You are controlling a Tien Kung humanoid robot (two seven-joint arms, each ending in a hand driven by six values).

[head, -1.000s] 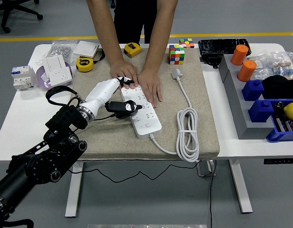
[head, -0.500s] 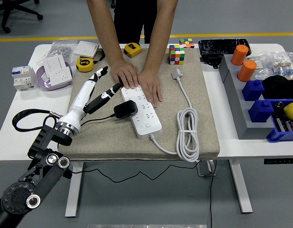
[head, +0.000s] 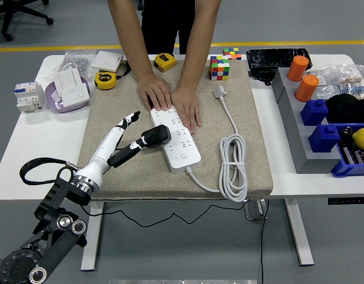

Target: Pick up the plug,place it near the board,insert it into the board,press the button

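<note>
A white power strip (head: 177,140) lies on the beige mat (head: 123,171). A black plug (head: 156,134) sits on the strip's left side near its middle, and I cannot tell how deep it is in the sockets. My left hand (head: 132,131) hovers over the mat just left of the plug, fingers spread and holding nothing; one dark fingertip reaches close to the plug. A person at the far side presses both hands (head: 170,97) flat on the strip's far end. The strip's white cable (head: 232,171) lies coiled to the right.
Two yellow tape measures (head: 105,80), wall sockets (head: 72,86) and a breaker (head: 27,96) lie at the far left. A colour cube (head: 220,67) stands at the mat's far edge. Orange cylinders (head: 302,77), blue blocks (head: 324,121) and a grey tray wall (head: 291,127) fill the right.
My left hand let go of the plug and drew back to the left, away from the strip. The plug stays on the strip. The person's hands have not moved.
</note>
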